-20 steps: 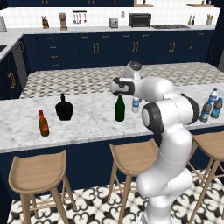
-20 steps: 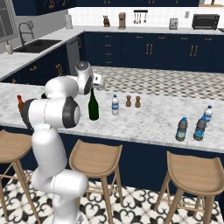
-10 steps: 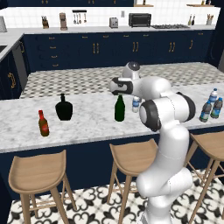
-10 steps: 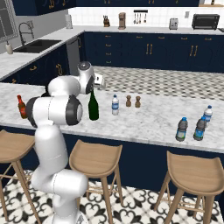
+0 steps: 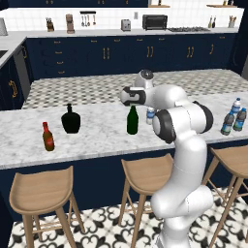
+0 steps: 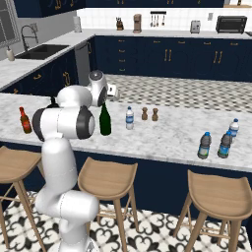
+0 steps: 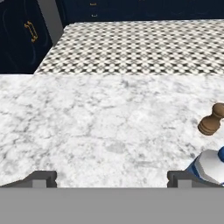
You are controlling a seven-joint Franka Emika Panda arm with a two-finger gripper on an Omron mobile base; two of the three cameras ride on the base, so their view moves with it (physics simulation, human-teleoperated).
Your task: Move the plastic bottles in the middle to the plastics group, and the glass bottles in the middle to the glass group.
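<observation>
Spread wide and empty, my claw [image 7: 112,177] hangs over the marble counter [image 7: 96,122]. Tall green bottle [image 5: 132,119] stands below it; a water bottle [image 7: 209,168] beside my fingertip; farther, a pepper shaker [image 7: 211,120].

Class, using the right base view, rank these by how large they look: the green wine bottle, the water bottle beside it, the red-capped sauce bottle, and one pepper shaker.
1. green wine bottle
2. water bottle
3. red-capped sauce bottle, close to the water bottle in apparent height, so this ranking is unsure
4. pepper shaker, plainly smallest
</observation>
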